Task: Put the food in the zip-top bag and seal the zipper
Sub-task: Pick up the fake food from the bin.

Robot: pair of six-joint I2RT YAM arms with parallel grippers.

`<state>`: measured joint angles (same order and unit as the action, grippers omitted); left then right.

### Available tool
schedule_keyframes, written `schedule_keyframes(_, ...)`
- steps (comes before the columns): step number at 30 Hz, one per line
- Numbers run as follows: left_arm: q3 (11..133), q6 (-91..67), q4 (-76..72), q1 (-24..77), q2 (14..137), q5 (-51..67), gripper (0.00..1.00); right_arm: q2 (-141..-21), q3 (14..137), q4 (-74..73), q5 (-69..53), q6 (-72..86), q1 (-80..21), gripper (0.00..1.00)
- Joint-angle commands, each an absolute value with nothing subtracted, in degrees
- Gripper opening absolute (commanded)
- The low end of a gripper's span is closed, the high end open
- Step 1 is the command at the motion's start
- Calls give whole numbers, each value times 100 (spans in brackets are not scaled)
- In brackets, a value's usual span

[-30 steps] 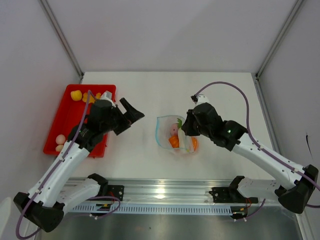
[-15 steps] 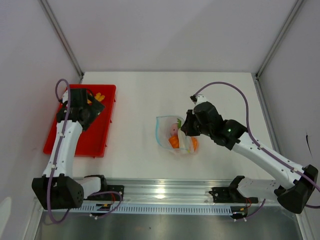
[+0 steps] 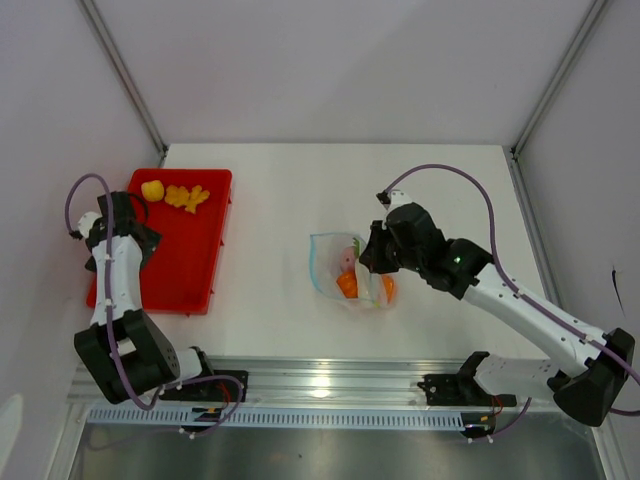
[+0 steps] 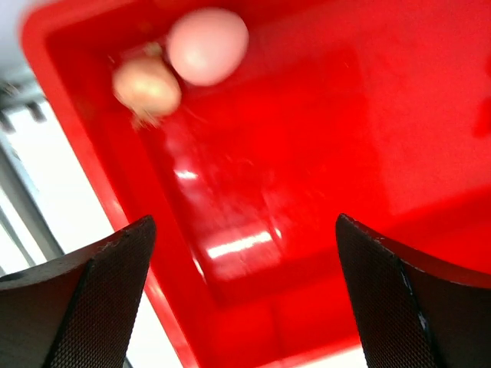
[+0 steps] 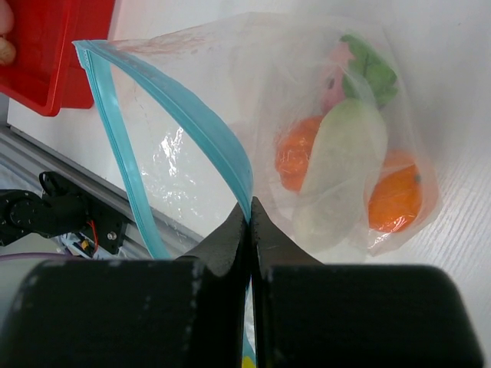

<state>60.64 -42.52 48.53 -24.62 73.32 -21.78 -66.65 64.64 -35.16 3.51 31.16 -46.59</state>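
Note:
The clear zip-top bag (image 3: 340,268) lies mid-table with its mouth open. In the right wrist view the bag (image 5: 192,169) holds two orange pieces (image 5: 395,201), a white piece (image 5: 341,172) and a pink piece with a green top (image 5: 368,70). My right gripper (image 5: 250,205) is shut on the blue-teal zipper (image 5: 201,116) and sits at the bag's right side (image 3: 370,256). My left gripper (image 4: 245,307) is open and empty over the red tray (image 4: 307,138). A pink egg (image 4: 207,46) and a tan piece (image 4: 147,86) lie ahead of it.
The red tray (image 3: 185,255) stands at the table's left edge. A yellow piece (image 3: 152,190) and a yellow-orange cluster (image 3: 187,197) lie at its far end. The left arm (image 3: 110,290) stands over the tray's left rim. A metal rail runs along the near edge.
My left arm has swung left from between the tray and the bag, back over the tray's left side, with its gripper open. My right gripper has stayed on the zipper.

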Motion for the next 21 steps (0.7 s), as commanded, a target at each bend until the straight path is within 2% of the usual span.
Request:
schedule_keyframes(1, 5933, -3430, 4325, -2558, 7435, -2838, 99, -6758, 6627, -3313, 194, 2980, -4632, 0)
schedule_keyframes(8, 5599, -3076, 3692, -3066, 7637, -2400, 100, -6785, 6653, -3252, 79, 2900, -4623, 0)
schedule_keyframes(12, 5476, -2621, 3035, -3146, 7778, -2566, 99, -6776, 6583, -3191, -43, 2874, -4614, 0)
schedule_keyframes(14, 5318, -2488, 2744, -3199, 7770, -2540, 97, -6785, 6566, -3138, -132, 2874, -4623, 0)
schedule_keyframes(17, 5115, -2110, 2163, -3243, 7813, -2075, 87, -6794, 6530, -3068, -237, 2857, -4614, 0)
schedule_keyframes(18, 5089, -2022, 2084, -3234, 7935, -1979, 81, -6794, 6522, -3059, -255, 2848, -4614, 0)
schedule_keyframes(21, 5159, -1951, 2047, -3261, 8164, -1986, 81, -6794, 6504, -3041, -290, 2804, -4614, 0)
